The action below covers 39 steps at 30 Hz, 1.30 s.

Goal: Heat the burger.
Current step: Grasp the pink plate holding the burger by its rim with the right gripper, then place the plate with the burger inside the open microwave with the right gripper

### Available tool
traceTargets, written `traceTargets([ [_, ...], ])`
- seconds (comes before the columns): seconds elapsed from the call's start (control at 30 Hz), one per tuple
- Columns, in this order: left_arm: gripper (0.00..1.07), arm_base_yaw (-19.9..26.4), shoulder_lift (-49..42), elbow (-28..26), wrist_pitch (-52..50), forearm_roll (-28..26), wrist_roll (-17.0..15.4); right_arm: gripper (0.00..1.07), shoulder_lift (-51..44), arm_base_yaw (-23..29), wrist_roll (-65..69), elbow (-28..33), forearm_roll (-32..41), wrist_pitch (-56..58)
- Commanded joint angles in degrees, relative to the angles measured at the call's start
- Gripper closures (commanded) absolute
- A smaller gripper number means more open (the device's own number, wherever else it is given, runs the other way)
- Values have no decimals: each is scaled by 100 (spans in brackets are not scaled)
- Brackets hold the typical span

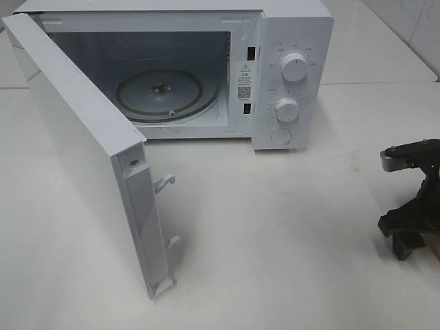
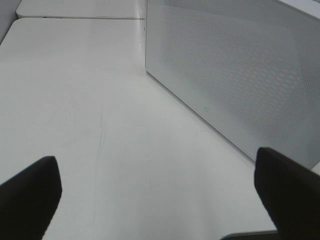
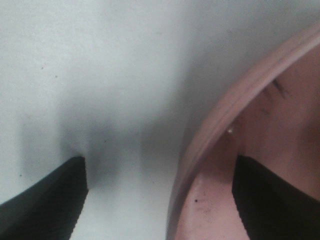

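A plain white surface [image 1: 275, 227] is seen carrying a white microwave [image 1: 289, 75] with its door [image 1: 75, 144] swung wide, and its warning label [image 1: 245, 81] is too small to be read. The left fingers [image 2: 27, 195] are held wide apart near the door. The right fingers [image 3: 45, 200] are spread too, with the rim of a pink plate [image 3: 280, 125] straddled between them, and the burger is not caught in any view.

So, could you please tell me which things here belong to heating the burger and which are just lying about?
Job: microwave, its open door, turntable, pink plate, right pincer open astride the plate's rim. The burger itself is out of view.
Just about: left pincer, open, holding nothing; table.
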Motion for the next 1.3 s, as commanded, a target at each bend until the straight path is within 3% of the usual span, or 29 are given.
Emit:
traceTargets([
  [0.03,9,11,-86,0,-80,-6,-29,35,57,-23,34,29,-97,29],
  [0.1,9,11,-86,0,-80,-6,-29,45,57,-23,143,29,-143,92],
  [0.2,9,11,-86,0,-80,-6,-29,49,57,-23,212,29,-206,109],
  [0.27,9,11,-86,0,-80,-6,-29,74,57,-23,487,29,-418,183],
  [0.3,9,11,-86,0,-80,-6,-29,74,57,-23,487,29,-418,183],
  [0.33,9,11,-86,0,-80,-6,-29,79,57,-23,498,29,-441,201],
  [0.37,9,11,-86,0,-80,-6,-29,91,57,-23,498,29,-447,212],
  [0.4,9,11,-86,0,-80,-6,-29,91,57,-23,498,29,-447,212],
  [0.43,9,11,-86,0,-80,-6,-29,100,57,-23,498,29,-441,212],
  [0.53,9,11,-86,0,-80,-6,-29,107,52,-23,498,29,-447,252],
  [1.1,9,11,-86,0,-80,-6,-29,107,-269,-6,980,23,-877,642],
  [1.3,9,11,-86,0,-80,-6,-29,107,-453,241,1352,23,-1209,819],
])
